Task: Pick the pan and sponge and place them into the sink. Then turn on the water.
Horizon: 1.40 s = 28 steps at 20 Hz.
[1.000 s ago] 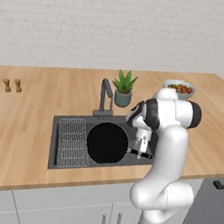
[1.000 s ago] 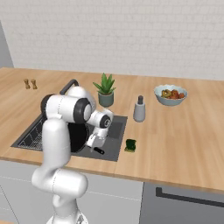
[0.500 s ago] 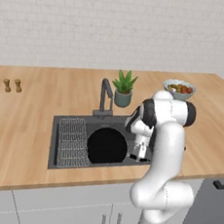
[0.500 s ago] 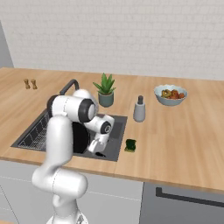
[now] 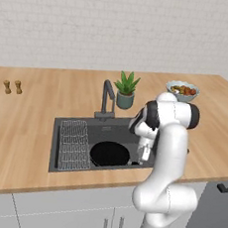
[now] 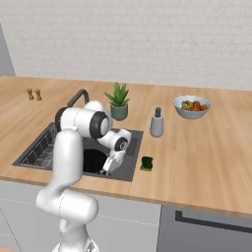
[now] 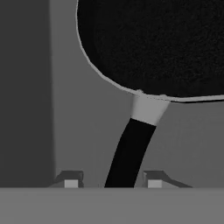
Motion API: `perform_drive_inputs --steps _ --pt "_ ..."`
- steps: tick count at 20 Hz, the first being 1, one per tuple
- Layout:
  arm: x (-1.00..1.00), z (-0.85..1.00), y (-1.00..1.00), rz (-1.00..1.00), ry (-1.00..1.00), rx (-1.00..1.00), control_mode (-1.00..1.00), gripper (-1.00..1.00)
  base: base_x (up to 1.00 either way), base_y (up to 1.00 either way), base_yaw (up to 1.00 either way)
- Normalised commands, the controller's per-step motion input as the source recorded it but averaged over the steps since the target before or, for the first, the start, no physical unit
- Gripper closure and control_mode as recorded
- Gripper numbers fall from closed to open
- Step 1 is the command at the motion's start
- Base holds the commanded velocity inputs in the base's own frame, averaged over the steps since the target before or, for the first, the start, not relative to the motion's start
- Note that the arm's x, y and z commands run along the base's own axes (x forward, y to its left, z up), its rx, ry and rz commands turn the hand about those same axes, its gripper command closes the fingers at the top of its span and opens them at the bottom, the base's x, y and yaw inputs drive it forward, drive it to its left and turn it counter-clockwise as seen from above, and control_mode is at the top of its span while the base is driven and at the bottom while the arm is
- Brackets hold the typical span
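The black pan lies flat on the floor of the dark grey sink, right of the wire rack. In the hand view the pan is at the top and its black handle runs down between my fingertips with a gap on each side. My gripper hangs low in the basin's right end, open, just above the handle. From the right base view the gripper is inside the sink beside the pan. The yellow-green sponge rests on the counter right of the sink. No water runs from the faucet.
A wire rack fills the sink's left part. A potted plant stands behind the sink, a grey soap dispenser to its right and a fruit bowl farther right. Two small shakers sit far left.
The arm lowered the pan onto the sink floor. The jaws, shut on the handle before, have come apart and let it go.
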Motion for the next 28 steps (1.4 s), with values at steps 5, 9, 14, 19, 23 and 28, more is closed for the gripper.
perform_drive_inputs --steps 5,9,14,19,23,28 --pt "0.10 0.20 -0.06 -0.07 -0.10 0.00 -1.00 -1.00 0.00 0.00 0.00" --pt "-0.01 0.65 0.01 -0.20 -0.06 0.00 -1.00 -1.00 0.00 0.00 0.00" --pt "-0.12 0.92 0.15 -0.35 0.00 -0.06 -1.00 -1.00 0.00 0.00 0.00" --pt "-0.26 0.66 0.08 -0.45 0.00 -0.12 -1.00 -1.00 0.00 0.00 0.00" --pt "-0.35 0.38 0.02 -0.38 -0.06 -0.24 -1.00 -1.00 0.00 0.00 0.00" --pt "-0.22 0.36 0.09 -0.36 -0.11 -0.28 -1.00 -1.00 0.00 0.00 0.00"
